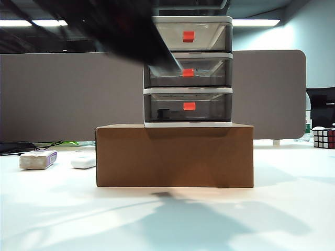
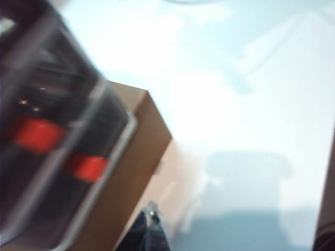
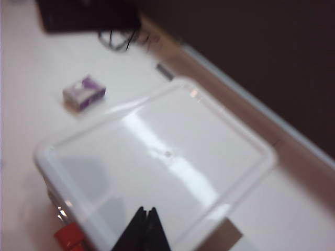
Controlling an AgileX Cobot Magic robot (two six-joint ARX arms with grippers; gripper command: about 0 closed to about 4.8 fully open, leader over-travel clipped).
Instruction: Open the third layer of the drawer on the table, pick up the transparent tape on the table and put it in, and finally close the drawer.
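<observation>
Right gripper (image 3: 145,228) (pinched) above drawer (image 3: 157,157)

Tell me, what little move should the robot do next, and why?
Probably draw both arms back from the drawer. Its third layer looks pushed in flush, with a dark shape inside, and no tape shows on the table. The left gripper, by the drawer's front, and the right gripper, above its top, are shut and hold nothing.
</observation>
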